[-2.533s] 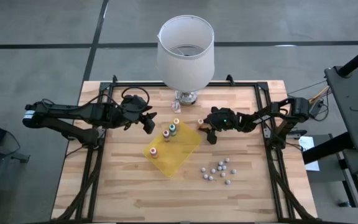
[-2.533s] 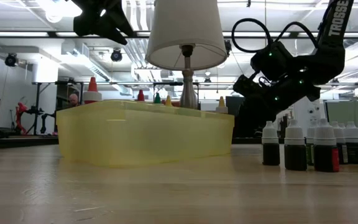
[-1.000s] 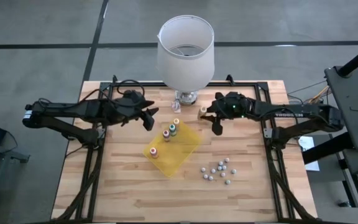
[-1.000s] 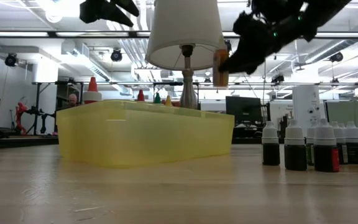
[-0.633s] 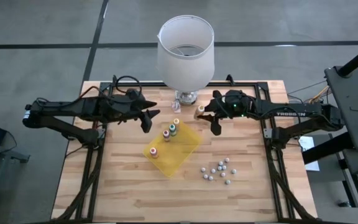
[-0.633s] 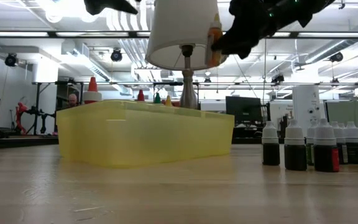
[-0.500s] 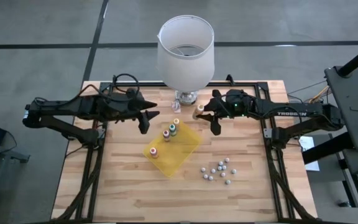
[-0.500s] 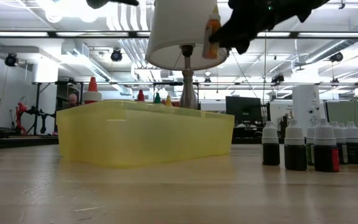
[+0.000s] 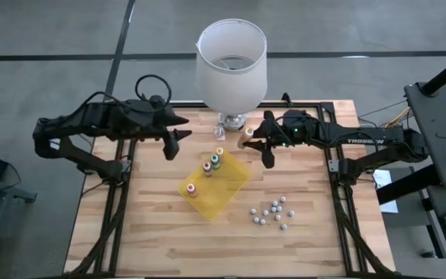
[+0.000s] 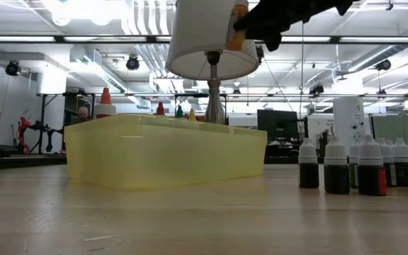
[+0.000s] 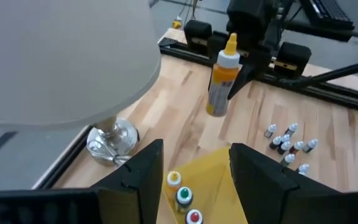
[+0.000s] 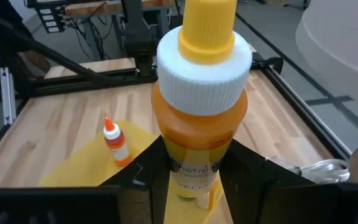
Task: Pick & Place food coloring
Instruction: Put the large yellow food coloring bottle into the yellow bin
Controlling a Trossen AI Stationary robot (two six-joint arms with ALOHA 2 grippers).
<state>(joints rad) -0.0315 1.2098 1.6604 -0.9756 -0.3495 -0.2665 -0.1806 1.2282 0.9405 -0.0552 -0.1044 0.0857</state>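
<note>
Your right gripper (image 12: 188, 180) pinches the yellow bottle (image 11: 221, 78), now lifted higher beside the lamp (image 9: 231, 58), likely not yet over the tray (image 9: 227, 194) holding 4 bottles. Your left gripper (image 11: 194, 165), jaws spread, has moved higher.

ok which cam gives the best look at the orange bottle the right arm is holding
The right wrist view: the orange bottle fills the frame between the right gripper's fingers, yellow tip and white collar clear. The left wrist view shows it whole but smaller, the low view only a sliver beside the lampshade, the high view just a pale dot.
</note>
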